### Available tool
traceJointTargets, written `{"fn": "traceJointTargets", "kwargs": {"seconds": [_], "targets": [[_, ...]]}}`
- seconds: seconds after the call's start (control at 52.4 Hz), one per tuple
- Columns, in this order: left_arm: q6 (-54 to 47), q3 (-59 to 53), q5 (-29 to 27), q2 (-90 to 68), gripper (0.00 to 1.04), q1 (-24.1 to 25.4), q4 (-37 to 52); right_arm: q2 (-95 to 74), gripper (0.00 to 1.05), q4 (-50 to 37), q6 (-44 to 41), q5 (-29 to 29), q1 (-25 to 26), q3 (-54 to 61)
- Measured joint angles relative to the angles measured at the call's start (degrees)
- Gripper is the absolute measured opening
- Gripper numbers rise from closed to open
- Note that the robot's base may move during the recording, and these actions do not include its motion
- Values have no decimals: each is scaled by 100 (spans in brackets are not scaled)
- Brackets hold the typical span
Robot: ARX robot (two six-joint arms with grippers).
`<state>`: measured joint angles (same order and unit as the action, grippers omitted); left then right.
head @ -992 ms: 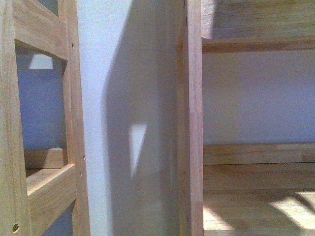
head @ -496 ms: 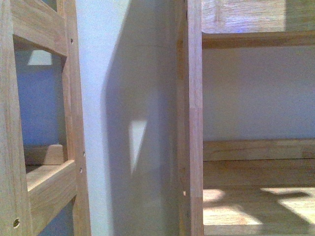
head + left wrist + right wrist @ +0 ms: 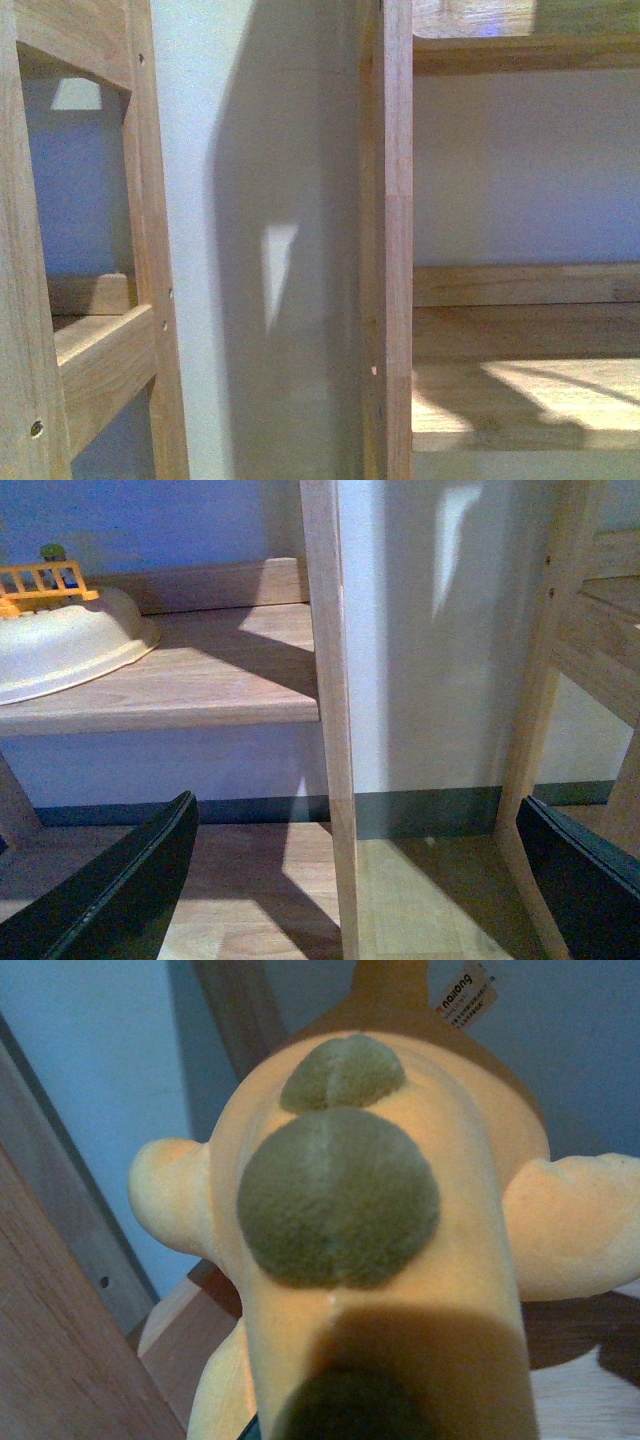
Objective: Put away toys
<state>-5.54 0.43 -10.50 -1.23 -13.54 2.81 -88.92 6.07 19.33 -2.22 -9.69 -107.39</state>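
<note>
An orange-yellow plush toy (image 3: 380, 1260) with olive spots fills the right wrist view, directly before the right end effector; its grip cannot be told. A tag (image 3: 466, 992) reads "naiong". The left end effector (image 3: 350, 880) is spread apart, empty, facing a wooden shelf (image 3: 200, 680).

You see a wooden shelf (image 3: 520, 400) at 4 o'clock in the front view, with sun and shadow on its board. Its post (image 3: 388, 240) stands up the middle. Another wooden frame (image 3: 100, 360) sits at 8 o'clock.

In the left wrist view, you see a shelf board (image 3: 200, 675) at 9 o'clock. A white bowl (image 3: 60, 645) rests on it at its far end. A yellow toy fence (image 3: 40, 580) shows just over the bowl. The wood floor (image 3: 420, 900) lies at 6 o'clock.
</note>
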Motion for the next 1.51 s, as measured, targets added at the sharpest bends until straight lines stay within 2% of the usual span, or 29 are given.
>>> {"fn": "traceJointTargets", "kwargs": {"seconds": [0.191, 0.668, 0.859, 0.954, 1.317, 1.507], "targets": [[0, 0, 0, 2, 98, 0, 0, -278, 7, 48, 841, 9, -133, -144], [0, 0, 0, 2, 98, 0, 0, -387, 7, 96, 1351, -90, -24, -188], [0, 0, 0, 0, 98, 0, 0, -387, 34, 96, 1342, -83, 37, -186], [0, 0, 0, 0, 98, 0, 0, -369, 54, 68, 1342, -83, 103, -170], [0, 0, 0, 2, 98, 0, 0, -13, 98, -107, 1351, 136, 297, 26], [0, 0, 0, 0, 98, 0, 0, 638, 98, -260, 1329, 411, 352, 422]]}}
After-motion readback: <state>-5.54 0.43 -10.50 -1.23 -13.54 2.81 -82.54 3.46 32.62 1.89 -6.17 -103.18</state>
